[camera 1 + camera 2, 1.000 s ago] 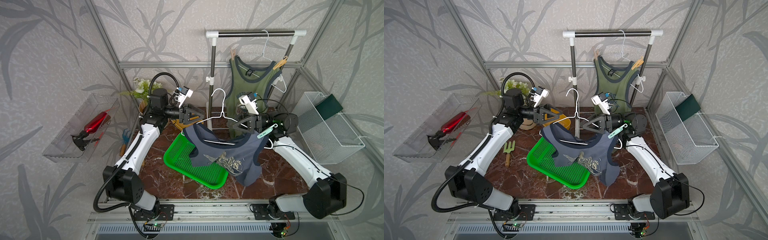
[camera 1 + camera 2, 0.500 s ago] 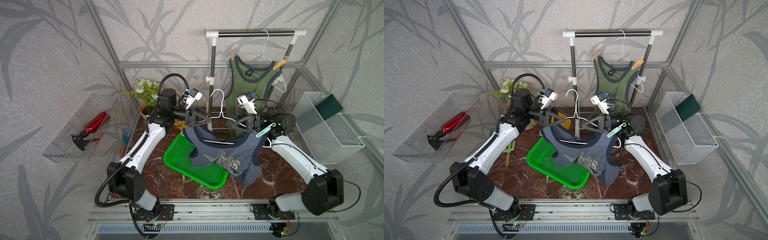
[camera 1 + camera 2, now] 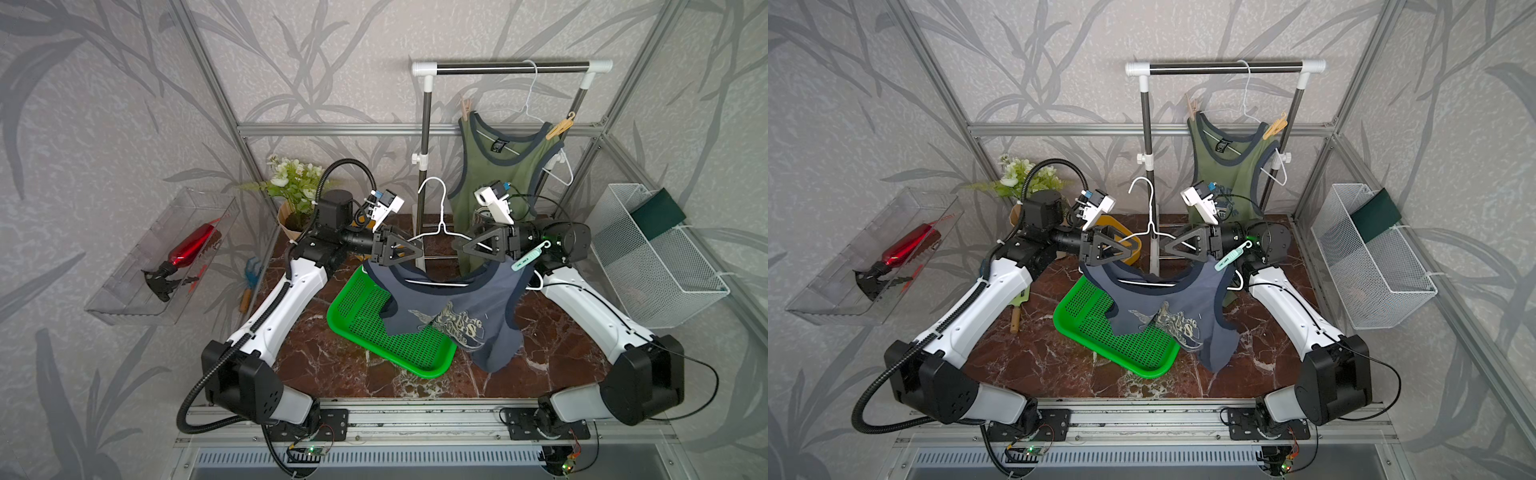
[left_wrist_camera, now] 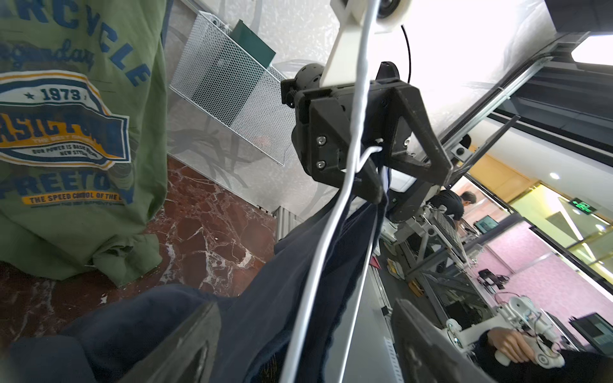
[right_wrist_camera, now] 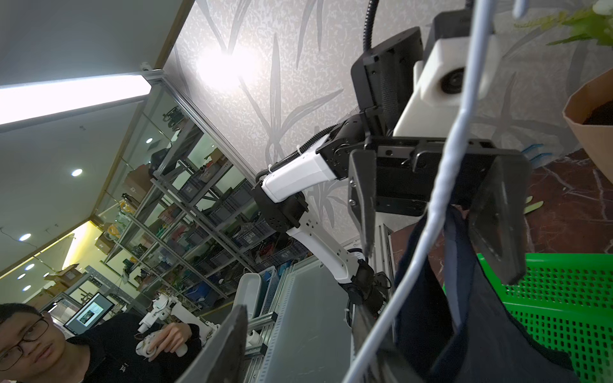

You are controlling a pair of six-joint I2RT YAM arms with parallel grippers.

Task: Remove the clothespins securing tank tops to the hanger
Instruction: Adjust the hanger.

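White hanger [image 3: 443,220] clamped in my right gripper [image 3: 461,248]; left gripper [image 3: 411,253] wide round the strap [image 3: 376,270], clothespin possibly hidden, so close squarely

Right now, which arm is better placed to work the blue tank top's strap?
Left. The left gripper is open astride the blue tank top and white hanger; the right gripper is shut on that hanger, supporting it.

Red marble tabletop [image 3: 324,361] bears green tray [image 3: 365,320], potted plant [image 3: 291,203], trowel [image 3: 250,278].
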